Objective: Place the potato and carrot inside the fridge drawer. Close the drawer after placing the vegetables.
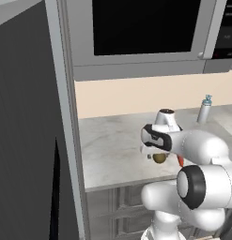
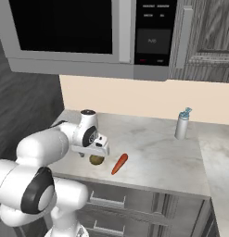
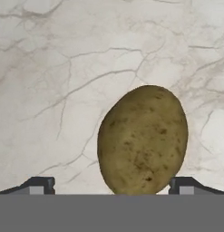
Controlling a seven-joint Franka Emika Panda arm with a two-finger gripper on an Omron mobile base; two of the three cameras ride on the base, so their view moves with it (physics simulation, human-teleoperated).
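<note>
At the far left stands the fridge (image 1: 28, 140), a tall dark slab with a pale grey edge strip, right up against the end of the marble counter (image 2: 153, 152). Its front looks closed from here, and I can't make out any drawer.

Moving right from the fridge, the white arm reaches over the counter's near part with its hand pointing straight down. The gripper (image 2: 93, 156) hangs just above the potato (image 2: 97, 160), its jaws spread wide on either side of it. Looking down along the hand, the potato (image 3: 143, 140) lies on the marble between the two dark fingertips (image 3: 38, 185), nearer the right-hand one, and I can't tell whether that tip touches it. From the left base view, the potato (image 1: 159, 158) peeks out under the wrist.

Just right of the potato lies the carrot (image 2: 119, 164), flat on the counter, apart from the potato, slanted with its thin end toward the counter's front edge.

Farther right, back by the beige wall, a grey bottle (image 2: 182, 124) with a teal cap stands upright, well apart from the vegetables. Above the counter hangs a microwave (image 2: 88, 37) with a dark door.
</note>
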